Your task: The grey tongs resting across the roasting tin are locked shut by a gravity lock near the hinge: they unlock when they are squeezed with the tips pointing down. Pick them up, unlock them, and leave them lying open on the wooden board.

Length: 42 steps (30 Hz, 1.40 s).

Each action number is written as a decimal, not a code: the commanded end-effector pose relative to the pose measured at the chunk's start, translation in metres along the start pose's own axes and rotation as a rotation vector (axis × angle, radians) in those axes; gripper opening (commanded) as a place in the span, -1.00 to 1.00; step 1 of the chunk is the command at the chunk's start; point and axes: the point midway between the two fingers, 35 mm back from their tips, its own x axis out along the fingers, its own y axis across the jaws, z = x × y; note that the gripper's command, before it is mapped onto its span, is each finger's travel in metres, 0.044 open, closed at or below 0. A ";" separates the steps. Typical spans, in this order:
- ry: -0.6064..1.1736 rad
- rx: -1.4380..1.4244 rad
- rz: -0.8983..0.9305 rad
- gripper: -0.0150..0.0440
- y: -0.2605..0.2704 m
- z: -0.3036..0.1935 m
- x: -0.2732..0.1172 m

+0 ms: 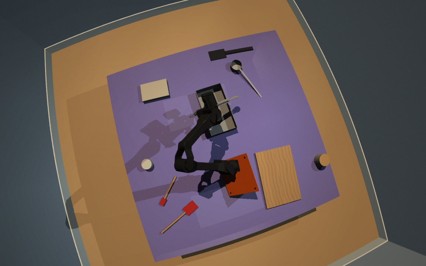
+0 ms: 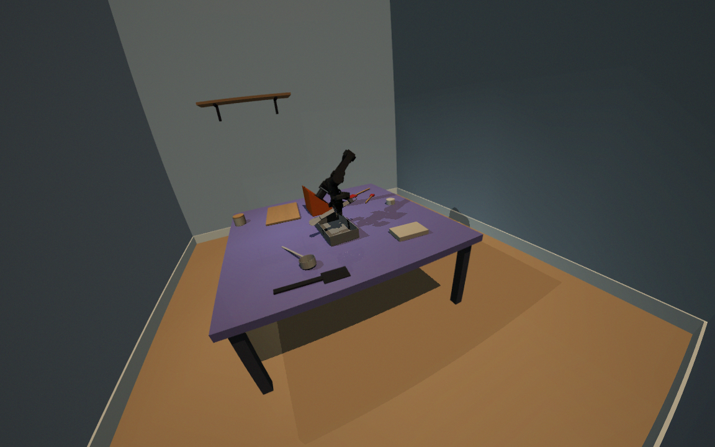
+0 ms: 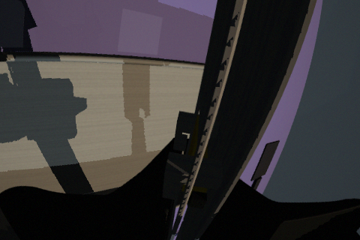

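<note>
The claw is pinching the grey tongs, which slant over the roasting tin. An off-centre grip could let them swivel while lifting; squeezing without the tips down would probably leave the lock fastened.

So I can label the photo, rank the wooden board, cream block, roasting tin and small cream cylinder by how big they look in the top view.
1. wooden board
2. roasting tin, partly hidden
3. cream block
4. small cream cylinder
</note>
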 end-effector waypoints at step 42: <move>0.058 0.183 0.379 -1.00 -0.006 -0.001 0.001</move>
